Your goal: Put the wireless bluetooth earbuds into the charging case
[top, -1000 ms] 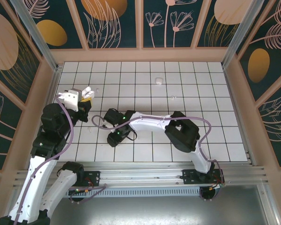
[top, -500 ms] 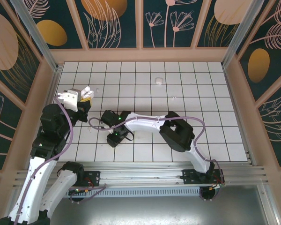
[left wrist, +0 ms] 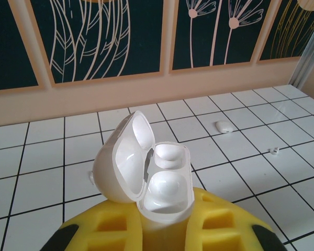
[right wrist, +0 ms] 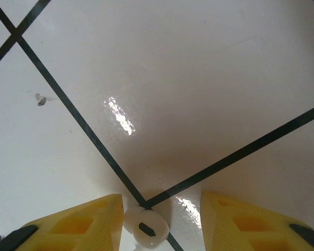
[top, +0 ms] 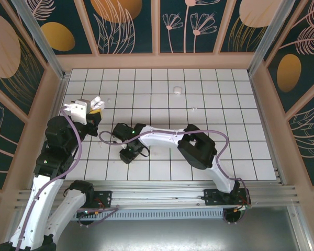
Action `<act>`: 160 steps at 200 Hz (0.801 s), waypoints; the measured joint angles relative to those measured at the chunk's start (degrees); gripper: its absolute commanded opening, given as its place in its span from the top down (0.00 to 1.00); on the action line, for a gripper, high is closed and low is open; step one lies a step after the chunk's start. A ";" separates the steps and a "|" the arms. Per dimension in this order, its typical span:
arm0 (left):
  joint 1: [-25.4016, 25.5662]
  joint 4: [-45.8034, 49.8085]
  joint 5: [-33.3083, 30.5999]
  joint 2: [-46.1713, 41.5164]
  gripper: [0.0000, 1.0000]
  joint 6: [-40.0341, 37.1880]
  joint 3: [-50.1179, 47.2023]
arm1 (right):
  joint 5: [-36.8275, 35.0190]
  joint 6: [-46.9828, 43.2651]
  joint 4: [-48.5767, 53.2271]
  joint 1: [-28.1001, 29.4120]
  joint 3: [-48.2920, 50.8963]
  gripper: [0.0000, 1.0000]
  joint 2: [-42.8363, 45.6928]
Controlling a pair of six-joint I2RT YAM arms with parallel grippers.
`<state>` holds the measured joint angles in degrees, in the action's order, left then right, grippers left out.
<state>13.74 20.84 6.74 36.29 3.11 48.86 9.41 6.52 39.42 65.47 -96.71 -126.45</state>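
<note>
The charging case (left wrist: 166, 189) is a glossy white box with its lid hinged open to the left and both wells bare. My left gripper (left wrist: 165, 230) is shut on its lower body, held up at the left of the tiled floor (top: 92, 106). My right gripper (right wrist: 161, 203) points straight down at the floor (top: 130, 153) and is open. A white earbud (right wrist: 146, 228) lies on a tile joint between its yellow fingers, close to the left one. A rounded white object (top: 177, 90) (left wrist: 223, 126) lies far back on the tiles.
A tiny white bit (top: 193, 109) (left wrist: 275, 151) lies right of centre, and another speck (top: 109, 99) sits near the left gripper. A wooden rim (top: 157, 61) and patterned walls enclose the white tiled floor (top: 240, 130). The right arm (top: 199, 146) stretches across the near middle.
The right arm has swung slightly left and its gripper has settled a little lower over the tile. The left arm and the case have stayed still.
</note>
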 measured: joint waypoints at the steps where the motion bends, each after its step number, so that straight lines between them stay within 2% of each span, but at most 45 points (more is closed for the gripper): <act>1: 0.00 0.00 0.02 0.00 1.00 0.00 0.00 | 0.00 -0.02 0.00 0.00 0.02 0.58 0.00; 57: 0.00 -0.04 0.04 0.09 1.00 0.00 -0.22 | 0.70 1.55 -3.45 -1.05 3.41 0.65 1.57; 115: 0.00 -0.39 0.07 0.81 1.00 0.00 -0.22 | 0.66 3.52 -2.97 -1.49 3.72 0.60 2.34; 160: 0.00 -0.52 0.07 0.98 1.00 0.00 -0.22 | -1.70 10.45 -2.93 -1.36 3.72 0.59 3.85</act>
<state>13.74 20.32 6.81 37.28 3.11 48.64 7.70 16.97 36.49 64.12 -92.99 -122.61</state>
